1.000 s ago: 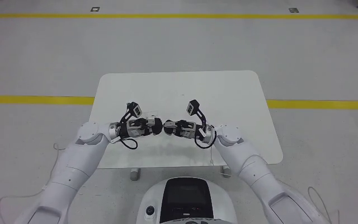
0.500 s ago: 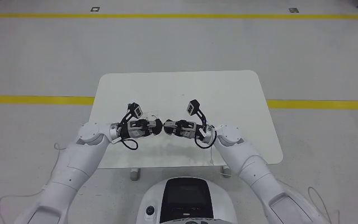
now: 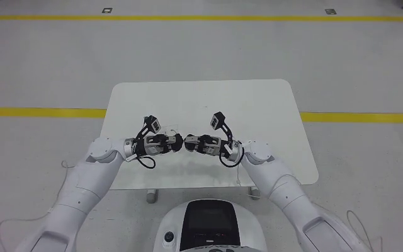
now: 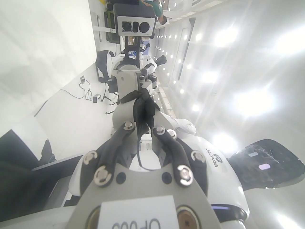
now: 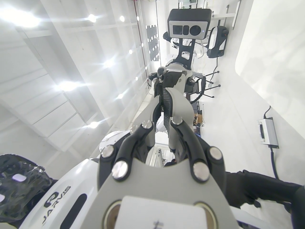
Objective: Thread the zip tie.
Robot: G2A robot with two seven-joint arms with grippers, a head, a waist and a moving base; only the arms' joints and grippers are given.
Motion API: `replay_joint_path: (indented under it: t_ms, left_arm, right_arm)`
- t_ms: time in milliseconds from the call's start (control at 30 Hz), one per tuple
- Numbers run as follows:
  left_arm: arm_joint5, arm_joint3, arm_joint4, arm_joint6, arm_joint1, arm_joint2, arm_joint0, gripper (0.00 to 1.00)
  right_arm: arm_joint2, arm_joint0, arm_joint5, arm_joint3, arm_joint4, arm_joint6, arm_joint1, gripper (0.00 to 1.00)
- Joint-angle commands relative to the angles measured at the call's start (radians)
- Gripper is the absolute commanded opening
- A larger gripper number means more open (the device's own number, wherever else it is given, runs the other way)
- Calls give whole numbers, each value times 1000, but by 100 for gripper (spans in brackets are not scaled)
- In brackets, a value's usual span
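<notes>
Two arms tip to tip over the near middle of the bench point(image 3: 252, 107): the left gripper point(image 3: 178, 142) looks pinched on the thin black zip tie point(image 4: 138, 148), lengthwise along its jaws; the right gripper point(image 3: 188, 142), jaws narrow too, sits right opposite.

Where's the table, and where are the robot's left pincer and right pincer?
table point(image 3: 264, 101), top view, bare white top.
left pincer point(image 3: 177, 143), top view, between its fingertips.
right pincer point(image 3: 190, 142), top view, between its fingertips.
</notes>
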State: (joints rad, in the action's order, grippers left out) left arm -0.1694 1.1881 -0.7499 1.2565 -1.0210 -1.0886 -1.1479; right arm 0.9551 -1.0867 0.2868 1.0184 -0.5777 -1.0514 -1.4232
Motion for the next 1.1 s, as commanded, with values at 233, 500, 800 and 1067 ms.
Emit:
replay_joint_path:
  t_ms: [233,500,800,1067]
  left_arm:
    - [-14,3,-6,-3,4,-8,-4,0]
    - [-17,16,-8,-12,8,-18,-14,0]
    - [-13,32,-19,-6,9,-17,-16,0]
    - [-171,10,0,-131,-1,-16,-30,0]
  right_arm:
    - [26,-12,21,-11,-74,-4,1,100]
    - [49,-41,53,0,-85,61,4,100]
    - [50,-55,53,6,-90,80,2,100]
    - [50,-55,53,6,-90,80,2,100]
